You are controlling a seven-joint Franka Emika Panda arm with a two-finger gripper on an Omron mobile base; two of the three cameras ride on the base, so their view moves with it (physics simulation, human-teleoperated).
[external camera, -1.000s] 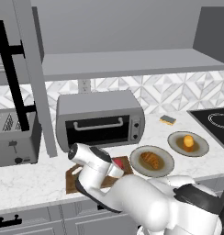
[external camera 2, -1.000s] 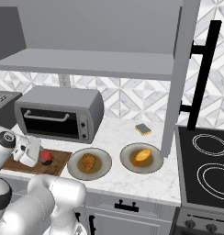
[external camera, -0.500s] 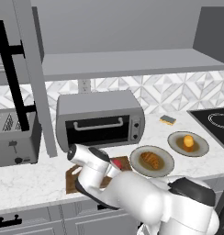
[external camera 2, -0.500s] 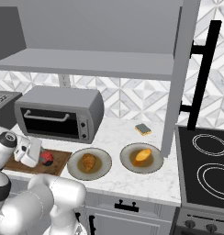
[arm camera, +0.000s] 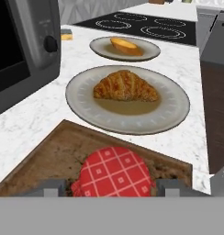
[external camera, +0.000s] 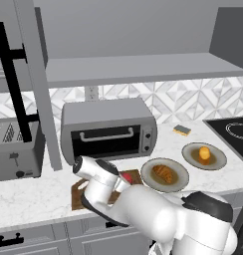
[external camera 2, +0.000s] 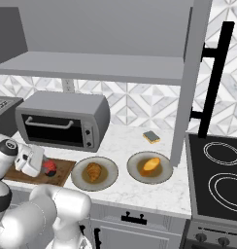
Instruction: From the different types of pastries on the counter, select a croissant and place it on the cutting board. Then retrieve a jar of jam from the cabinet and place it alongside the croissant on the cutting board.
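Jar of jam (arm camera: 114,177) apparently stands on cutting board (arm camera: 49,156).

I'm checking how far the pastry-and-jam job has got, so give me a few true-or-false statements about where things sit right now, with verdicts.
1. The croissant lies on the cutting board. False: it lies on a grey plate beside the board.
2. The jar of jam is over the cutting board, between the end effector fingertips. True.
3. The round orange-yellow bun shares a plate with the croissant. False: it has its own plate, nearer the stove.
4. The toaster oven door is shut. True.
5. The yellow-and-dark sponge sits on the cutting board. False: it lies on the counter near the backsplash.
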